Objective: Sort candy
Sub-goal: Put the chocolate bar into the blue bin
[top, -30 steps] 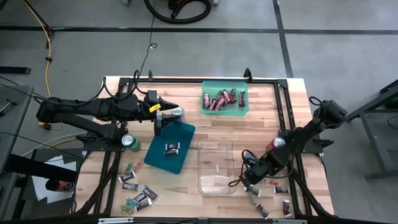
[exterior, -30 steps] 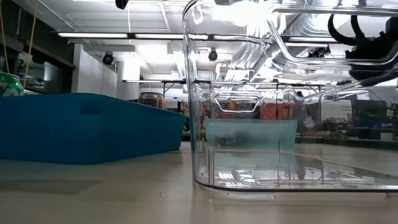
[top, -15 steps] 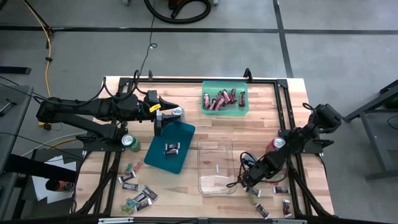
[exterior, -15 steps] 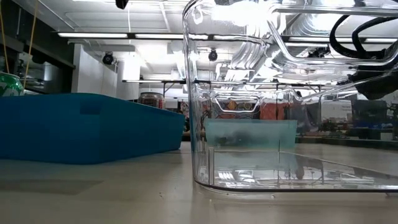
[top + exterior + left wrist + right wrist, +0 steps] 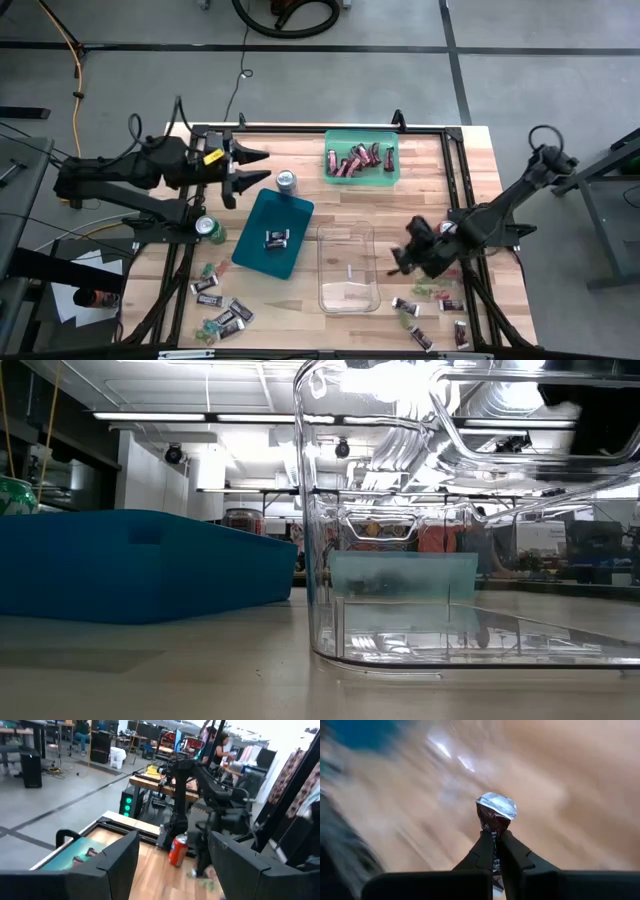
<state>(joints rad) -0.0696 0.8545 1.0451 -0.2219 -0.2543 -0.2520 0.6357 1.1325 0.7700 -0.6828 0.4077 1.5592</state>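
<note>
Nearby, the right pincer [image 5: 494, 851] pinches a dark candy [image 5: 495, 815] beside the clear bin [image 5: 347, 268]; left pincer [image 5: 248, 169] spread wide.

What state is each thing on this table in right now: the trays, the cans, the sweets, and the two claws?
Left gripper: open, empty, above the table.
Right gripper: shut on a wrapped candy.
Green tray: holds dark red bars.
Blue tray: holds dark bars.
Clear bin: nearly empty.
Silver can: upright.
Green can: upright.

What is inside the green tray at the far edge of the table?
The green tray holds several dark red candy bars, heaped toward one side. Their exact number is unclear, because they overlap, and anything lying under the heap is covered.
</note>
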